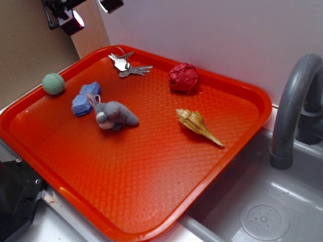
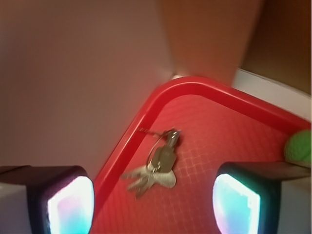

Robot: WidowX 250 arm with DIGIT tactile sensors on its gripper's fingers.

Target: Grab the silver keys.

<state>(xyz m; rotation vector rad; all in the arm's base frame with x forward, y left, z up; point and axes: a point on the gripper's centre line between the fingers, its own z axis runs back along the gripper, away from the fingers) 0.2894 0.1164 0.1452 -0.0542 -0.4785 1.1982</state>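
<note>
Nothing is grabbed yet: the gripper [image 2: 148, 204] hangs wide open and empty above the keys [image 2: 157, 165], which lie on the tray [image 2: 146, 117] between its fingers.

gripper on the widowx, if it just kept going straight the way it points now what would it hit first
Most likely the bunch of flat silver metal keys, which lies between the two open fingertips of the gripper in the wrist view, near the corner of the red plastic tray. Depth is unclear; the gripper looks well above the tray.

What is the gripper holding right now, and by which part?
Nothing. The gripper is open above the tray, with the silver keys lying untouched on it between the fingers.
</note>
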